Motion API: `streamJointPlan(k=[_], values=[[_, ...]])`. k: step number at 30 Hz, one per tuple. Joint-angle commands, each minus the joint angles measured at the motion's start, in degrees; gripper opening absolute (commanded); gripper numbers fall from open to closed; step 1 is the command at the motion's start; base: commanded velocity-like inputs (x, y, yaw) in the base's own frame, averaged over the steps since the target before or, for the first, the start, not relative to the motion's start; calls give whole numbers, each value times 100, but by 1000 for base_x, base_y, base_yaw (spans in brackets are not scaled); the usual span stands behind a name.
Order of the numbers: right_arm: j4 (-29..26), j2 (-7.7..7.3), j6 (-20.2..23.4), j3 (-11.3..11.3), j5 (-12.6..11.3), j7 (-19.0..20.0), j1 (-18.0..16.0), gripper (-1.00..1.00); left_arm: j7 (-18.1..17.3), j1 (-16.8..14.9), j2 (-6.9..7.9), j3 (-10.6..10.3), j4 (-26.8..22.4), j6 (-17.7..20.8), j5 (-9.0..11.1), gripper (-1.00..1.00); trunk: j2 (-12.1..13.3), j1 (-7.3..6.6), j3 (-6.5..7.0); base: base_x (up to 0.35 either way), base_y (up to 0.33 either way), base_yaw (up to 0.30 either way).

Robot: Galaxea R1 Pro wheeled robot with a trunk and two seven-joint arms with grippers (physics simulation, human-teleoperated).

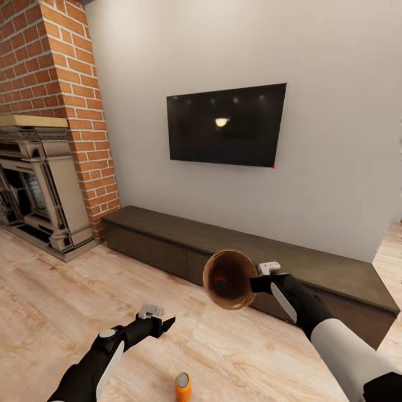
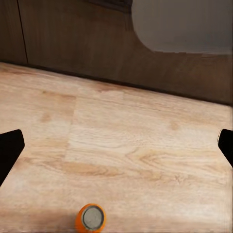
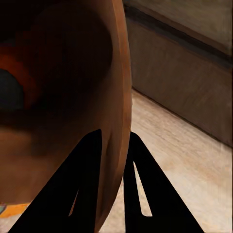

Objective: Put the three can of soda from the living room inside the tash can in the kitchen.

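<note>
We find the robot in the living room, facing a pale wall that carries a dark wall TV (image 1: 226, 125). Below it a long low dark cabinet (image 1: 167, 231) runs along the wall, and a brick fireplace (image 1: 44, 184) stands to the left on the wood floor (image 1: 67, 312).

The right gripper (image 1: 258, 283) holds the trash can (image 1: 230, 279) in the air in front of the cabinet, tipped on its side so that the mouth faces the head camera. In the right wrist view the two dark fingers (image 3: 85, 189) straddle the bin's rim, one on the copper-brown inside, one on the outside, pinching the wall of the bin (image 3: 73, 97) between them. Inside the bin we note an orange shape with a dark grey round end (image 3: 12, 87), consistent with a soda can lying within; the head view shows the same orange patch deep in the bin.

The left gripper (image 1: 162, 322) hangs low over the floor with nothing between its fingers. In the left wrist view its fingertips (image 2: 9, 150) stand at the two far edges, spread wide.

One orange soda can (image 1: 182, 386) stands upright on the floor, grey top up, near and just below the left gripper in the head view; the left wrist view shows the same can (image 2: 91, 219) on bare boards, apart from the fingers
</note>
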Motion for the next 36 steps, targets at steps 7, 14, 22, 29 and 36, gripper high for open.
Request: streamJointPlan(k=[7, 14, 22, 29, 36], values=[[12, -39, -3, 15, -141, 40, 6, -100, 8, 2, 2, 127, 1, 4, -2, 100, 0, 0, -2, -163, 0, 0], [12, -223, -3, 15, -142, 44, 6, -100, 8, 2, 6, 299, 0, 6, -3, 100, 0, 0, -2, -16, 0, 0], [62, -676, -7, 14, -156, 44, 111, -100, 0, 2, 13, 586, 7, -16, -18, 100, 0, 0, 4, -1, 0, 0], [96, -888, -76, -32, -179, 64, 596, -100, 0, 4, 8, 596, 105, -29, -31, 100, 0, 0, 29, -44, 0, 0], [100, -911, -93, -42, -186, 67, 799, -100, -1, 5, 8, 597, 303, -43, -49, 100, 0, 0, 83, -273, 0, -41]])
